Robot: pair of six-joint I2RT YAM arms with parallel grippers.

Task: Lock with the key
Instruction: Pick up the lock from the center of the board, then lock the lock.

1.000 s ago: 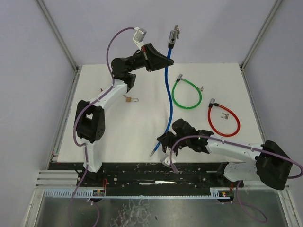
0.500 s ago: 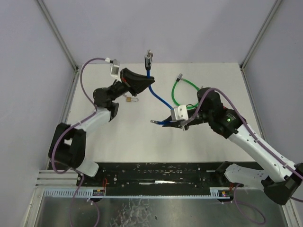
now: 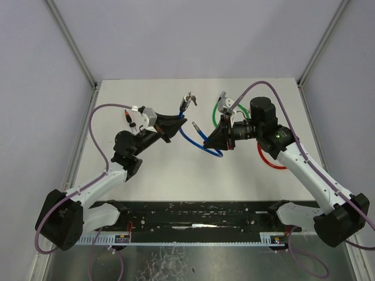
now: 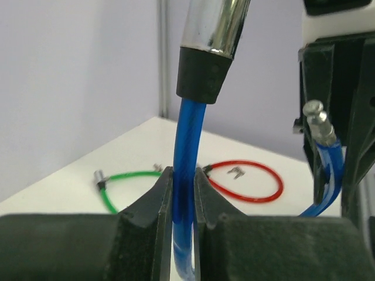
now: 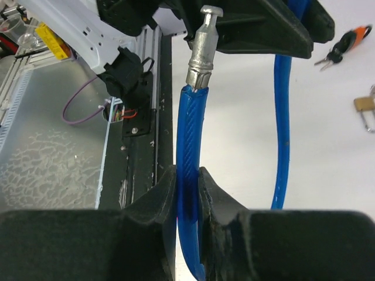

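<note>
The blue cable lock [image 4: 188, 134] hangs in mid-air at the centre of the overhead view, above the white table [image 3: 176, 175]. The left gripper [image 4: 183, 181] is clenched on the cable just below its chrome barrel [image 4: 214, 26]. The right gripper [image 5: 187, 181] grasps the cable below the metal pin [image 5: 202, 44]. A yellow sticker [image 5: 45, 36], at the upper left of the right wrist view, is too blurred to read.

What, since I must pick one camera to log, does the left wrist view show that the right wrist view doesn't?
Only left wrist: the green cable lock, the red cable lock and the chrome lock barrel. Only right wrist: the brass padlock and the orange-tagged keys. Both: the blue cable and its metal pin.
</note>
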